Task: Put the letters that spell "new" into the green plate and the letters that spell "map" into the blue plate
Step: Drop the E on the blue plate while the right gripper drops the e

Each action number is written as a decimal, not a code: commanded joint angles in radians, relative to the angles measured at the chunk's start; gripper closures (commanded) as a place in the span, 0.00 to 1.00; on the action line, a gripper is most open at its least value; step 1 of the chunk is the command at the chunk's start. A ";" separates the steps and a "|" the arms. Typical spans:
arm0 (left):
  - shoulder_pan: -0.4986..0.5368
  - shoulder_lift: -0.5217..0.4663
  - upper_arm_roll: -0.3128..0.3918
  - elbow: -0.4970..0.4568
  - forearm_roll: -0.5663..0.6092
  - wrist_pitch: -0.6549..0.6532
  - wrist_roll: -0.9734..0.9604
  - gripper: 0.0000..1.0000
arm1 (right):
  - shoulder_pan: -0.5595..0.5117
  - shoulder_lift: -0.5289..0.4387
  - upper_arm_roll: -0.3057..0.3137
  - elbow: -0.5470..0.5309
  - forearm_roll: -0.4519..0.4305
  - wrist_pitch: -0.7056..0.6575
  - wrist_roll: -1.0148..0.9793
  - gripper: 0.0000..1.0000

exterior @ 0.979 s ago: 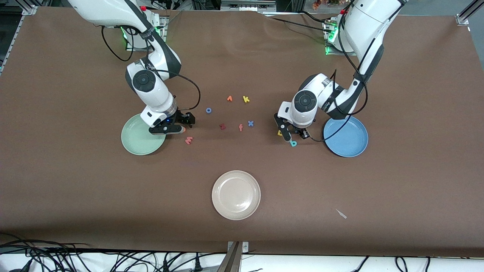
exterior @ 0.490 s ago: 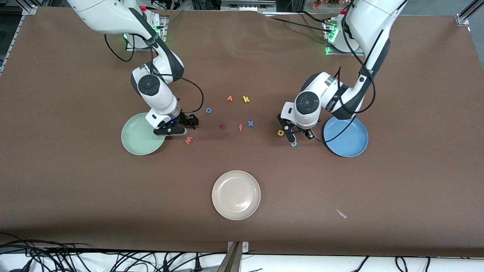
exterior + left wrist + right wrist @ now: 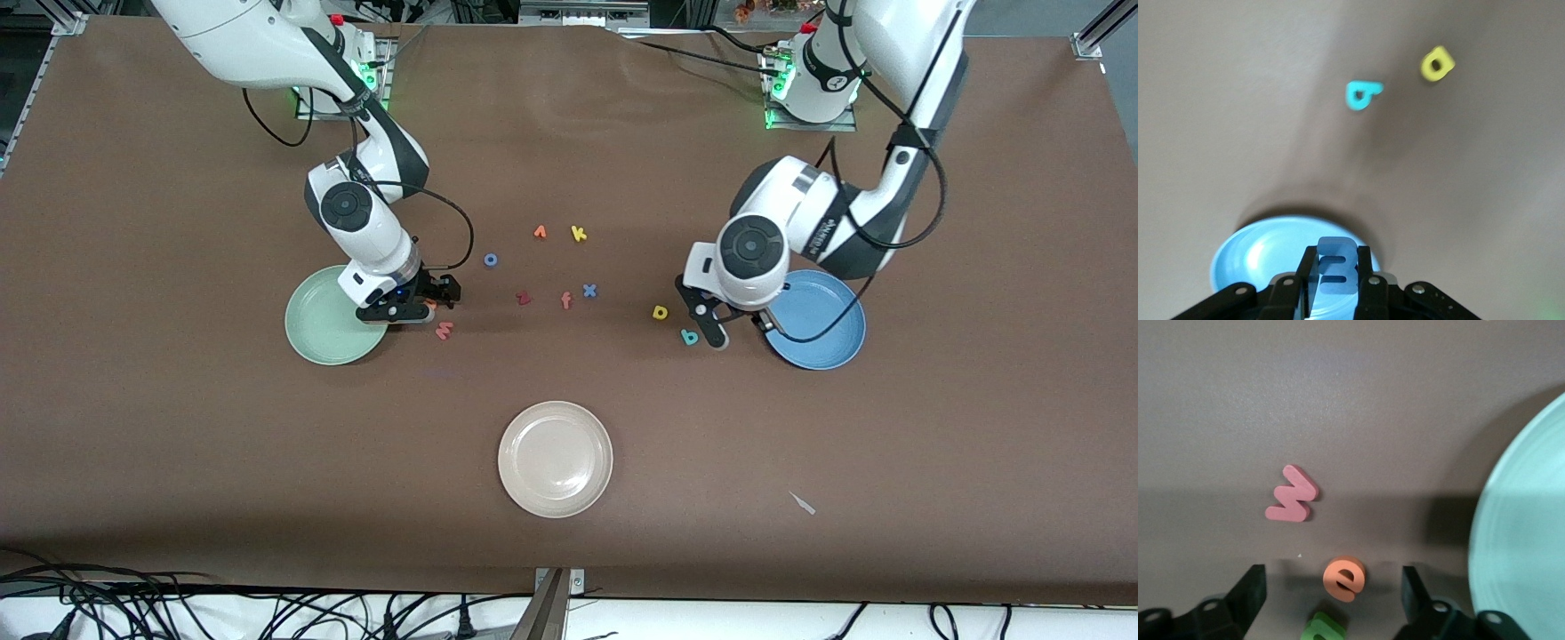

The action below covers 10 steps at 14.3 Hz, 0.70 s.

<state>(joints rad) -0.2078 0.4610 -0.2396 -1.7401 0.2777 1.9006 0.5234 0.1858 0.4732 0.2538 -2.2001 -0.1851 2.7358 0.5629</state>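
Observation:
The blue m [image 3: 1337, 277] is held up in the air by my left gripper [image 3: 1337, 257], shut on it above the blue plate's [image 3: 822, 333] rim; in the front view that gripper [image 3: 736, 331] hangs just beside the plate. The yellow a [image 3: 660, 312] and teal p [image 3: 689, 337] lie on the table close by. My right gripper [image 3: 1331, 597] is low and open beside the green plate [image 3: 324, 333], its fingers standing apart on either side of the orange e [image 3: 1345, 579]. The green n [image 3: 1321, 628] lies just under the wrist. The salmon w [image 3: 444, 331] lies a little past the e.
Mid-table lie a blue o [image 3: 490, 260], an orange letter [image 3: 540, 232], a yellow k [image 3: 579, 234], a dark red z [image 3: 524, 298], an orange f [image 3: 566, 300] and a blue x [image 3: 589, 290]. A beige plate [image 3: 556, 458] sits nearer the camera, a white scrap [image 3: 803, 503] beside it.
My left gripper has carried the m up from the table beside the a and p over to the blue plate's rim. My right gripper has shifted slightly beside the green plate and its fingers have narrowed a little.

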 commanded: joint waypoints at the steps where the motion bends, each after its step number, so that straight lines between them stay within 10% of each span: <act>1: 0.106 0.016 -0.004 0.010 0.031 -0.009 0.159 0.98 | 0.011 0.008 -0.015 -0.009 -0.027 0.028 0.026 0.17; 10: 0.248 0.105 -0.015 -0.052 -0.052 0.072 0.263 0.93 | 0.020 0.025 -0.022 -0.029 -0.027 0.059 0.025 0.54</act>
<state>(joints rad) 0.0119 0.5777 -0.2353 -1.7679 0.2648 1.9581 0.7671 0.1880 0.4878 0.2467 -2.2064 -0.1932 2.7604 0.5632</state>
